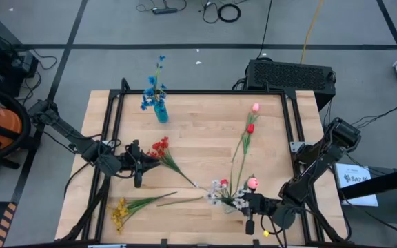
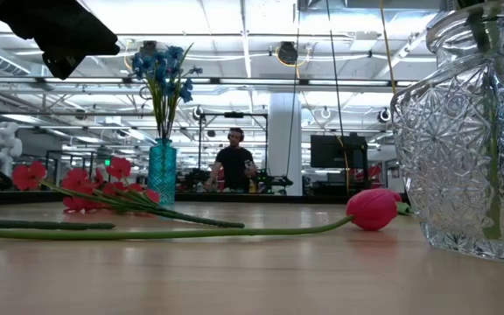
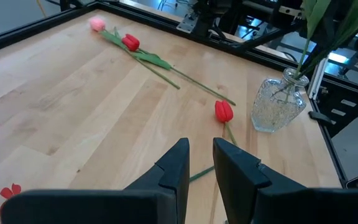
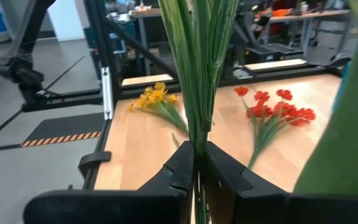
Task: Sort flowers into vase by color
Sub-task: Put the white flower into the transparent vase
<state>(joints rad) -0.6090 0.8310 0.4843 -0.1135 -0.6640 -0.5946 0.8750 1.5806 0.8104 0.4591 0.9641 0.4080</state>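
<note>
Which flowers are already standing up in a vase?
The blue flowers. They stand upright in the teal vase at the back of the table. The red cluster, yellow sprig and some tulips lie flat on the wood.

Bare surface (image 1: 198, 120) lies open mid-table; red clusters (image 1: 160, 147), tulips (image 1: 248, 131) and glass vase (image 3: 278, 102) flank it.
</note>
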